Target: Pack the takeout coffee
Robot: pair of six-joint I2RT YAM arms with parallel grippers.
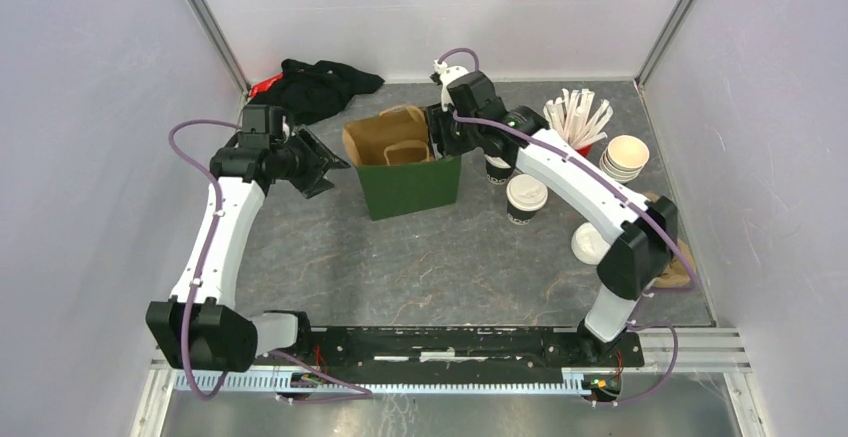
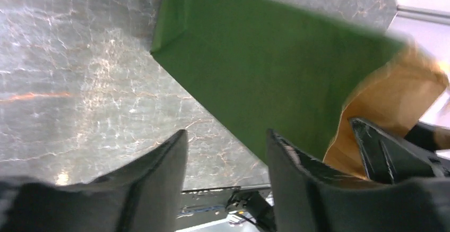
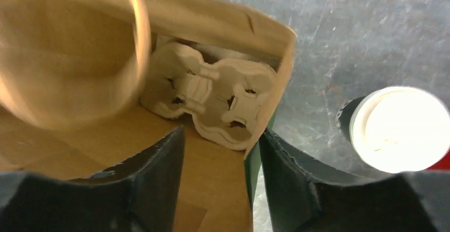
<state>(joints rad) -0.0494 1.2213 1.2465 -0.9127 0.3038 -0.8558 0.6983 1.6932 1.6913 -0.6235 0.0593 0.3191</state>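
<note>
The upright lidded cups (image 1: 526,198) stand just right of the parted, empty right end effector (image 3: 222,134) over the bag (image 1: 410,187); the left end effector (image 2: 227,134), likewise parted, is farther.

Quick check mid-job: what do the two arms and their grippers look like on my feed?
The left arm and right arm have white tubular links and black joint housings. A lilac cable loops along each. The left gripper and right gripper are matte black with flat, wedge-shaped jaws. No markings are visible.
</note>
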